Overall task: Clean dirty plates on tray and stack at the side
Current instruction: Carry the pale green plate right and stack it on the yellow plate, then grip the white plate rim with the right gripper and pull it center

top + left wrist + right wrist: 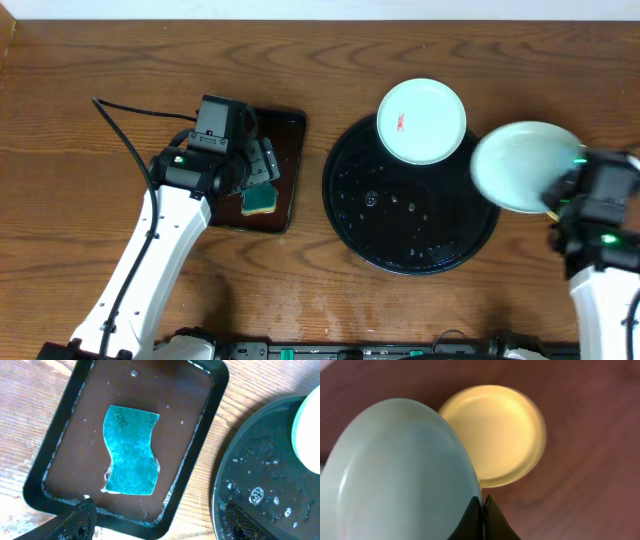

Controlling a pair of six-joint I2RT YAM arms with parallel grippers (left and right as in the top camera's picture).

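Right jaws pinch the mint plate (395, 475) by its rim, partly over the yellow plate (495, 435) on the counter (600, 500); left jaws gape above the sponge (131, 450)

You see the round tray (410, 252) right of centre, the small tray (292, 150) left of it, a sponge (131, 450) lying inside. One plate (421, 120) sits on the round tray's far rim; a second plate (515, 165) overhangs its right edge, above a third plate (505, 435).
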